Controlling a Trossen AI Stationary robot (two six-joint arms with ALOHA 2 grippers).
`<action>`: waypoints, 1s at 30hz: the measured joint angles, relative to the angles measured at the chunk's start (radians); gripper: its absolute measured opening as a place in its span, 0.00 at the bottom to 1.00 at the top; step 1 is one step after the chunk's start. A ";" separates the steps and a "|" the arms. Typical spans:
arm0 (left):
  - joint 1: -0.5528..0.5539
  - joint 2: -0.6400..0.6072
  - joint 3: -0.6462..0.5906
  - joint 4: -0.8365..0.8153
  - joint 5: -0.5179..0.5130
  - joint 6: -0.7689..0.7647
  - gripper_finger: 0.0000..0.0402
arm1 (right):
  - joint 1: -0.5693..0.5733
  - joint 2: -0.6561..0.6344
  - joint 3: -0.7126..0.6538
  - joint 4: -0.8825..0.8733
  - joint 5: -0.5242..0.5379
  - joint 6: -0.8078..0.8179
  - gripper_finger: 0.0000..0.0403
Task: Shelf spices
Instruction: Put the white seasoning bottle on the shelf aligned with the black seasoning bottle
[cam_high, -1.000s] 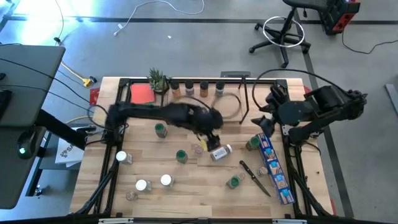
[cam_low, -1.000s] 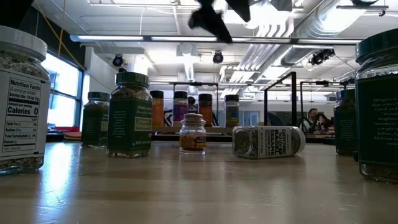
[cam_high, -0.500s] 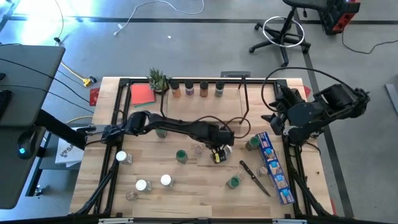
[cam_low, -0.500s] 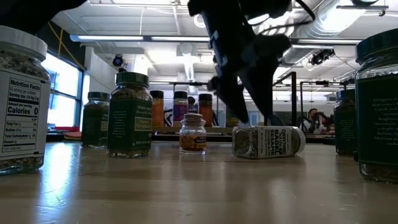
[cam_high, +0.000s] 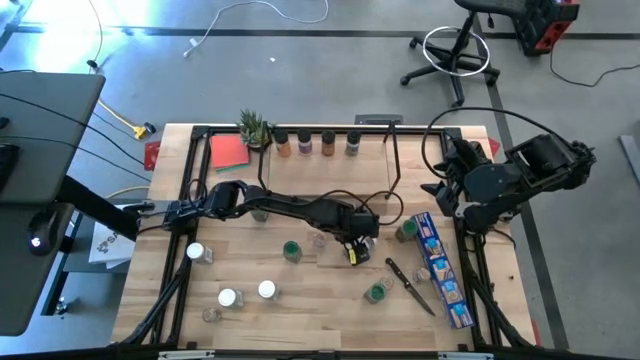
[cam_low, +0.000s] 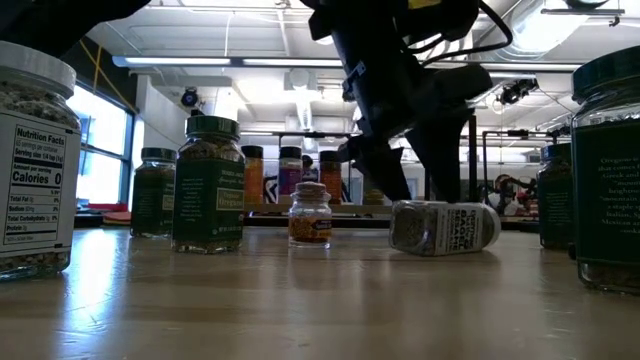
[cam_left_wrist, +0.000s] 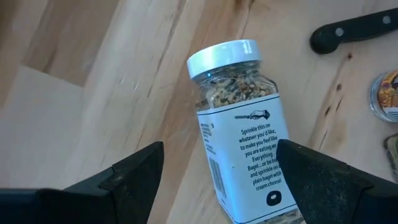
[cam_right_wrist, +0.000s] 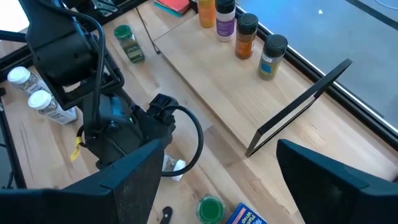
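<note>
- Left gripper (cam_left_wrist: 217, 180) is down at mid-table, fingers spread wide either side of a lying jar (cam_left_wrist: 242, 155); not touching it as far as the wrist view shows.
- Lying jar: white cap, white printed label, seeds inside, on its side on the wood; low view shows it (cam_low: 445, 227) under the left arm.
- Small orange-filled jar (cam_low: 310, 214) stands upright just left of it.
- Shelf (cam_high: 330, 160) sits at the far edge, w/ four jars (cam_high: 315, 143) in a row on its board.
- Other jars are scattered near-left: white caps (cam_high: 246, 294), green caps (cam_high: 291, 250).
- Knife (cam_high: 408, 284) and blue box (cam_high: 440, 268) lie to the right.
- Right gripper (cam_right_wrist: 217, 186) waits raised at the right side, fingers apart, holding nothing.
</note>
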 joint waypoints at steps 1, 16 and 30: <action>0.001 -0.007 -0.001 -0.005 -0.005 0.000 0.77 | 0.000 0.000 0.000 0.000 0.000 0.007 0.76; -0.045 -0.018 -0.003 0.007 -0.099 0.039 0.77 | 0.000 0.000 0.000 0.000 -0.016 0.017 0.76; -0.026 0.051 -0.003 0.013 0.008 0.044 0.49 | 0.094 0.002 -0.004 0.014 -0.020 0.074 0.76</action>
